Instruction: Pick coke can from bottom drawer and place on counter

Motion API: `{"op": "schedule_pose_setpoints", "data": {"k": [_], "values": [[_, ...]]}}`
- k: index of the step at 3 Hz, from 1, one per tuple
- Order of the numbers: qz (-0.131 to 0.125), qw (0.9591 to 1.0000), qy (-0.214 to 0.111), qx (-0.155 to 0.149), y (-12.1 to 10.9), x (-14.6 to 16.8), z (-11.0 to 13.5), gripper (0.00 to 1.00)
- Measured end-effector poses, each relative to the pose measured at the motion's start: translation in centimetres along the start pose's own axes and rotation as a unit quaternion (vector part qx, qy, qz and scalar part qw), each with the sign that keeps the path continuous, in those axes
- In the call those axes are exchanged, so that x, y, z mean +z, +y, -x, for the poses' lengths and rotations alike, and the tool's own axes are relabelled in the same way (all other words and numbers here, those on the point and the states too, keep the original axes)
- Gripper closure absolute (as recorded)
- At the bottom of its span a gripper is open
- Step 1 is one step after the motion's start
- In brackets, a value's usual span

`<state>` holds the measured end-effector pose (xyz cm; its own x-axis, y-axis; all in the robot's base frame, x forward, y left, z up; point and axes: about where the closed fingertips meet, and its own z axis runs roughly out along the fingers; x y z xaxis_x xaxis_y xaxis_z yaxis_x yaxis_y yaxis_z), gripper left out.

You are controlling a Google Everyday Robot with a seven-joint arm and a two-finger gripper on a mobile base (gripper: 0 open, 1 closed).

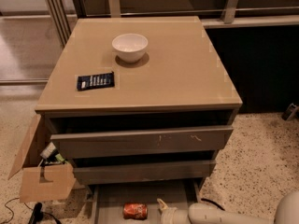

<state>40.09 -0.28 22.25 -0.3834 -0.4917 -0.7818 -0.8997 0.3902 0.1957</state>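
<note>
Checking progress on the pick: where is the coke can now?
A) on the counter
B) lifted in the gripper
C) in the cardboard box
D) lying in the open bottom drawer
D: the coke can lies on its side on the bottom drawer floor, with the gripper close beside it.

Likely an office or lab test space: speckled terrazzo floor (261,171), metal-framed glass partition (52,13), an open cardboard box (42,183) and loose cables (10,205) beside a grey drawer cabinet (140,143). A robot's tool (163,208) sits low over the bottom drawer (140,192)
</note>
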Motion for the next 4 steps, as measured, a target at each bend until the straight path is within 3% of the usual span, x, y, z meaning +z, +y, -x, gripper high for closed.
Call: {"op": "schedule_pose_setpoints", "data": {"k": [1,2,3,4], "values": [[0.0,1.0,0.0,0.0,0.0,0.0,0.0,0.0],[-0.016,0.9992,-0.018,-0.033,-1.1,0.4,1.5,0.0],[-0.034,0.9957,-0.03,-0.081,-2.2,2.0,2.9,0.0],[-0.05,0.9884,-0.029,-0.141,-3.9,4.4,3.5,0.0]]}}
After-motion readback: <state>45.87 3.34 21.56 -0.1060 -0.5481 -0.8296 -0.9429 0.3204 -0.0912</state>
